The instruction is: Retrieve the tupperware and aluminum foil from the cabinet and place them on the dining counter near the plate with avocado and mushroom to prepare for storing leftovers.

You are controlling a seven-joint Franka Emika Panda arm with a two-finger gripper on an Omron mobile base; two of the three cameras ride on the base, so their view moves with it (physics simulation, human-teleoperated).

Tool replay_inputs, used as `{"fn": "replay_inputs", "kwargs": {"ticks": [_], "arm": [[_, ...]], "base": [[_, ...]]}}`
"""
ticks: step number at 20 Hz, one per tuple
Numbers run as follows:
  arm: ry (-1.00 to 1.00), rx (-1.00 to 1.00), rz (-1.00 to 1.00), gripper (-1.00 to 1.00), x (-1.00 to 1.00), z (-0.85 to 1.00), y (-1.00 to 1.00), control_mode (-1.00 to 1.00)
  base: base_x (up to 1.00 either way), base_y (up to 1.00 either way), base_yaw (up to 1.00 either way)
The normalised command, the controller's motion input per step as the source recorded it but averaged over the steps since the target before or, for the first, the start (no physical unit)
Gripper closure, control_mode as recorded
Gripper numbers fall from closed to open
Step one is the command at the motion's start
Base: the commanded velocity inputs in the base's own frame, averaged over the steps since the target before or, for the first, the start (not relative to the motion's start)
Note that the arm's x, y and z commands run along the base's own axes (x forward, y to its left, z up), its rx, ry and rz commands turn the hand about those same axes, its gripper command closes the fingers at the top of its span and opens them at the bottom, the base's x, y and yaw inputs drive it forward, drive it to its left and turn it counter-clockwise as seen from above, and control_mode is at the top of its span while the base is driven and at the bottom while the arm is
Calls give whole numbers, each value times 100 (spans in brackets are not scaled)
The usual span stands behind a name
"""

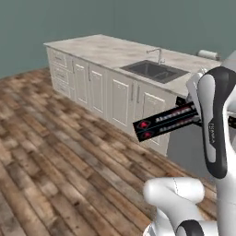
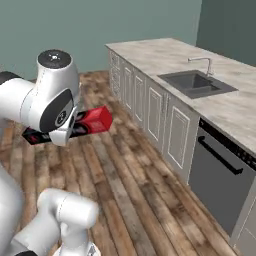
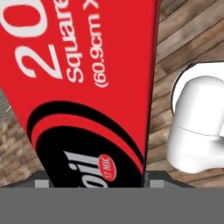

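Carrying the long black aluminum foil box with red ends (image 1: 168, 121) high above the wooden floor (image 1: 55, 152), gripper apparently clamping it; keeping it level, away from the marble sink worktop (image 2: 220, 95).

Kitchen, sink (image 1: 154, 70), marble counter (image 1: 106, 50), dishwasher (image 2: 220, 182)

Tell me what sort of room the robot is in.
A home kitchen, by the look of it: a marble counter with a sink and tap, cream cabinets below it, and a wood-plank floor. The gripper carries a foil box across it.
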Motion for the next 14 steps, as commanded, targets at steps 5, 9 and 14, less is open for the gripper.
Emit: {"fn": "replay_inputs", "kwargs": {"ticks": [5,9,14], "arm": [[0,0,0,100,0,0,0,100],[0,0,0,100,0,0,0,100],[0,0,0,100,0,0,0,100]], "base": [[27,-31,-74],[33,-39,-70],[17,-94,-56]]}}
